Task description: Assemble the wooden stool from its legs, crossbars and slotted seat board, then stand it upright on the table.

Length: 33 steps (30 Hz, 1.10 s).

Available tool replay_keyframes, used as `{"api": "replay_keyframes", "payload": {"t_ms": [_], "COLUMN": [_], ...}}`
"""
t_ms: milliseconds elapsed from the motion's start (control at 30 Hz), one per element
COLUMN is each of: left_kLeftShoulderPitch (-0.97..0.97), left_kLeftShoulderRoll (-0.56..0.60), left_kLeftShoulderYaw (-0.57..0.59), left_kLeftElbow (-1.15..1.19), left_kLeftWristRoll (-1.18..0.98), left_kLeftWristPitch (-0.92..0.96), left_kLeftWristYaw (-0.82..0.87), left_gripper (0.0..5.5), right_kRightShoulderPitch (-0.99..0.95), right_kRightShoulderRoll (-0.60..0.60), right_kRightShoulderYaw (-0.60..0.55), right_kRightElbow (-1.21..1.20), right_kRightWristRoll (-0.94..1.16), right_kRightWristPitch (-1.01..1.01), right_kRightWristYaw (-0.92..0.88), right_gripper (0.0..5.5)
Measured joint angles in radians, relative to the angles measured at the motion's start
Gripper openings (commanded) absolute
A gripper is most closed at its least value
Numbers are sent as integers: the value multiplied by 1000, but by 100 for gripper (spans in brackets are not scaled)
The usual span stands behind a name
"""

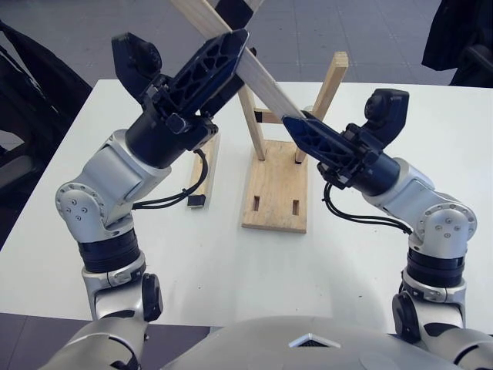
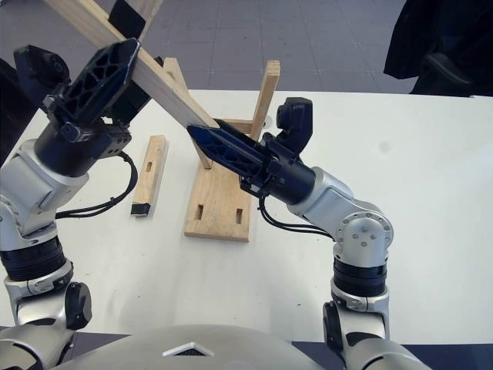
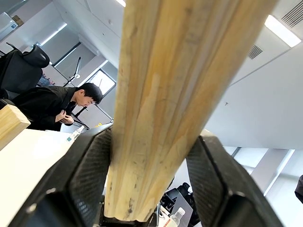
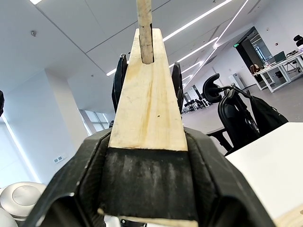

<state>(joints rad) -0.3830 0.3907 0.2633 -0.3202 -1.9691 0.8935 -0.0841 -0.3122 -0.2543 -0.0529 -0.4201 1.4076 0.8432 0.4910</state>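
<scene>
Jaws of the left gripper (image 1: pixel 227 54) are clamping the upper part of a long wooden leg (image 1: pixel 266 85), one finger lying across its top face and the other pressing from beneath. The leg is slanting down from the far left toward the middle of the table (image 1: pixel 254 277), held well up in the air. At its lower end the right gripper (image 1: pixel 296 127) is gripping it too. The jaws there are pressing on both flanks of the black-capped tip, which in the right wrist view is sitting squarely between them. So the one leg is running through both sets of jaws, high end left, low end right.

Farther up the leg, a thinner bar (image 4: pixel 145 28) is standing out of a slot in its face.

Below the raised leg, the seat board (image 1: pixel 273 193) is lying flat on the table, with two slots showing at its near end. Two legs (image 1: pixel 331 81) are rising from its far end, leaning apart in a V, with a crossbar (image 1: pixel 269 117) running between them. A loose leg (image 2: pixel 152 169) (black-tipped as well) is lying just left of the board, apart from it and partly under the left arm.
</scene>
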Motion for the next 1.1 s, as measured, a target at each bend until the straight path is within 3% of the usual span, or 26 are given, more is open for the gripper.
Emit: {"api": "replay_keyframes", "payload": {"t_ms": [167,333,533,600,767,967,1100], "left_kLeftShoulderPitch": [21,27,25,25,146,278,298], "left_kLeftShoulderRoll": [20,29,65,105,251,227,167], "left_kLeftShoulderYaw": [-4,-7,19,30,-19,-184,-194], "left_kLeftElbow": [2,25,57,58,-20,-23,21], "left_kLeftWristRoll": [-1,0,56,140,584,1011,1083], "left_kLeftWristPitch": [0,-30,-78,-77,-131,-356,-411], "left_kLeftWristYaw": [-6,2,-8,-68,-446,-694,-716], "left_gripper": [231,211,210,209,208,208,208], "right_kRightShoulderPitch": [11,11,46,105,186,86,63], "right_kRightShoulderRoll": [-3,-20,-77,-132,-282,-315,-313], "right_kRightShoulderYaw": [11,17,32,40,98,280,335], "right_kRightElbow": [-1,-5,-3,5,78,77,62], "right_kRightWristRoll": [-10,-12,-69,-134,-410,-740,-858], "right_kRightWristPitch": [-1,-2,9,11,10,42,115], "right_kRightWristYaw": [0,14,36,77,82,-46,-128], "right_gripper": [202,322,344,344,344,344,344]}}
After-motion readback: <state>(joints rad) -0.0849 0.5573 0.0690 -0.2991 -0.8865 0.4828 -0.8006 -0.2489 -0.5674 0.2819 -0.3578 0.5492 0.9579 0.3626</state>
